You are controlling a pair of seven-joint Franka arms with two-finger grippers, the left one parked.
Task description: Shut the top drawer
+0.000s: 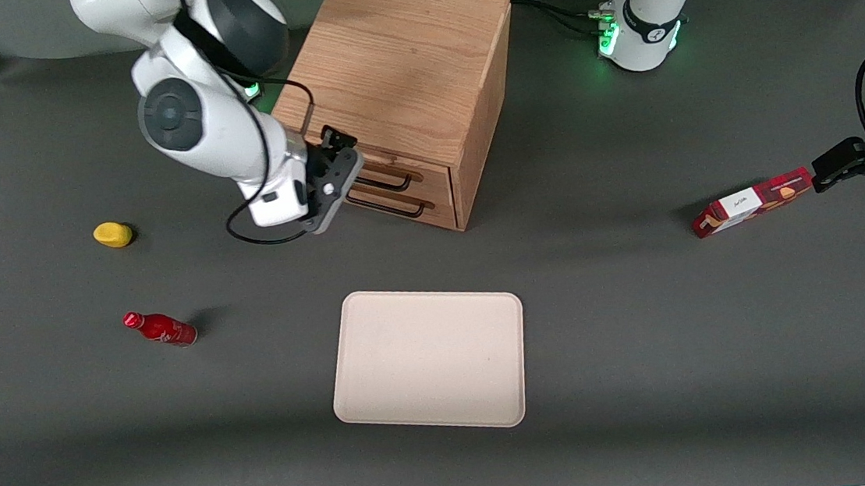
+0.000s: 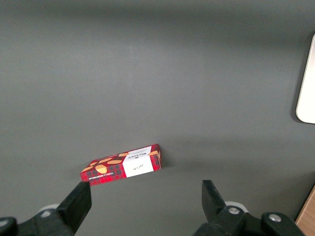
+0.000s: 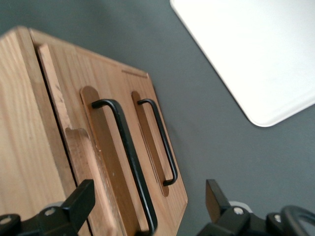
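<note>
The oak cabinet (image 1: 393, 66) stands at the back of the table. Its top drawer (image 1: 430, 174) has a black wire handle (image 1: 389, 182); its front looks nearly level with the bottom drawer (image 1: 437, 205) below it. My right gripper (image 1: 345, 180) is open, high above the top drawer's handle. In the right wrist view the top drawer's front (image 3: 101, 162) is close up, and its handle (image 3: 125, 147) runs below the open gripper's (image 3: 147, 199) two fingers without touching either. The bottom drawer's handle (image 3: 162, 142) lies beside it.
A cream tray (image 1: 428, 357) lies nearer the front camera than the cabinet, also in the right wrist view (image 3: 256, 54). A yellow object (image 1: 112, 234) and a red bottle (image 1: 160, 328) lie toward the working arm's end. A red biscuit box (image 1: 750, 203) lies toward the parked arm's end.
</note>
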